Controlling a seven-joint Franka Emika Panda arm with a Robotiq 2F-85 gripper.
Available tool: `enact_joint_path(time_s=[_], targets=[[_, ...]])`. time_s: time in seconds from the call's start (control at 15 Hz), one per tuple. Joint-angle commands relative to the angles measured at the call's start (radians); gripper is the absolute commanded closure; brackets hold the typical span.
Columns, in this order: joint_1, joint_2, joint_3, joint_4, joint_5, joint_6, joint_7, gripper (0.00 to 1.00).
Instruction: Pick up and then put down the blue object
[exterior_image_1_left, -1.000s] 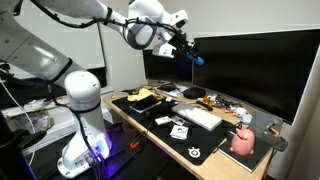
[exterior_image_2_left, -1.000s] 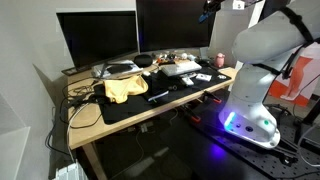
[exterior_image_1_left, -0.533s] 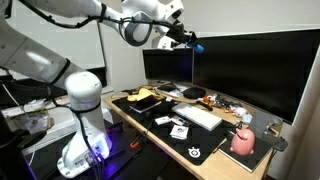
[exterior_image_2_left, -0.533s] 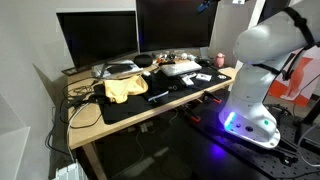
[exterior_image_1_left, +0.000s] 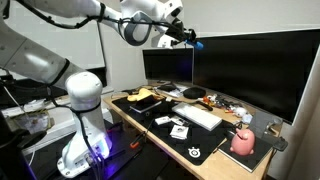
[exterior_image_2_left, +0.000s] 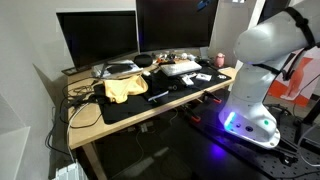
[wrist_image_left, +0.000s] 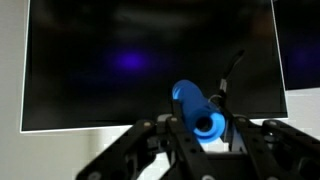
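Observation:
My gripper (exterior_image_1_left: 188, 42) is raised high above the desk, level with the top of the monitors, and is shut on the blue object (exterior_image_1_left: 196, 45). In the wrist view the blue object (wrist_image_left: 197, 110) is a short bright-blue tube held between the two fingers (wrist_image_left: 203, 128), its open end facing the camera, with a dark monitor screen behind it. In an exterior view the gripper (exterior_image_2_left: 205, 5) sits at the top edge of the picture and the blue object is barely visible there.
Two large dark monitors (exterior_image_1_left: 245, 68) stand at the back of the desk. On the black mat lie a white keyboard (exterior_image_1_left: 200, 117), a yellow cloth (exterior_image_2_left: 122, 88) and small clutter; a pink rounded object sits on a separate dark pad beside the mat. The robot's white base (exterior_image_2_left: 255, 70) stands beside the desk.
The gripper with the blue object rose from just below the monitor's top edge to higher up over the first half second. Since then it has risen slightly further.

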Motion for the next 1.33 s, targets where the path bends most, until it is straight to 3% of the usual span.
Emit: enact_joint_path(time_s=[0.0, 0.4, 1.27], targets=[[-0.012, 0.023, 0.013, 0.000, 0.010, -0.016, -0.002, 0.91], [-0.060, 0.102, 0.037, -0.002, 0.003, -0.092, 0.001, 0.91], [-0.259, 0.219, 0.137, -0.002, -0.065, -0.335, 0.013, 0.91]])
